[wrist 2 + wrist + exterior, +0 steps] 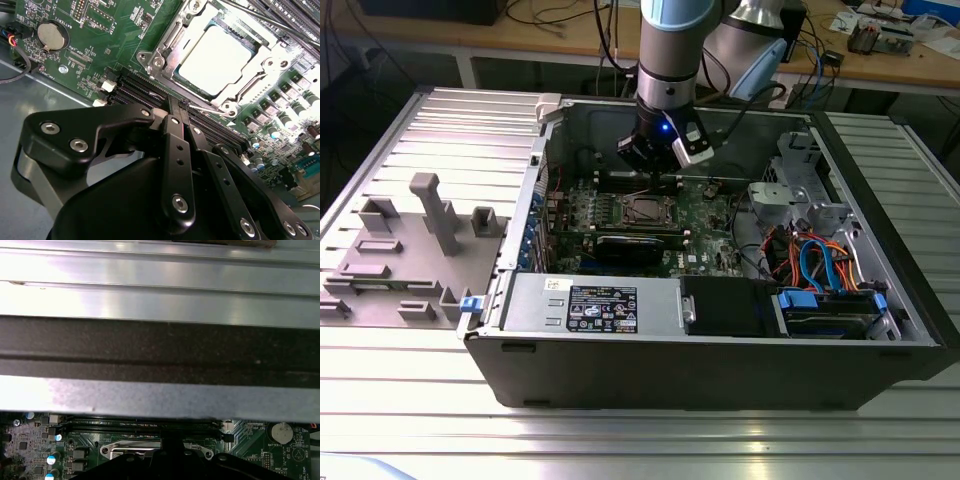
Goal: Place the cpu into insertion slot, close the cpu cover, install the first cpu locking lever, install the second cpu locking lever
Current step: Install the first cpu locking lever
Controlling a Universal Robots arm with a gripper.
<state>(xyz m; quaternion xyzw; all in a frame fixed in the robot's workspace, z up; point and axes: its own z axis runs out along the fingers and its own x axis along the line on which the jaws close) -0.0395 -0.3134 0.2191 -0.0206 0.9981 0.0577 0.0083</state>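
The cpu (217,60) lies flat in the insertion slot (645,210), its silver-grey top showing. The cpu cover (250,82) is down over it, framing the chip through its square cut-out. My gripper (179,105) hangs just behind the slot (656,172), with its black fingers (172,130) pressed together and shut. The tips meet the end of a thin silvery locking lever (212,109) that runs along the slot's near edge. I cannot tell whether the lever is pinched or only touched. A second thin rod (270,22) runs along the far edge. The first wrist view catches the slot's rim (132,449).
Black memory slots (140,90) sit directly under the fingertips, and a coin battery (51,35) lies off to one side. A long black card (640,243), the power supply (600,305) and a cabled drive cage (820,270) crowd the case. The case wall (160,350) is close.
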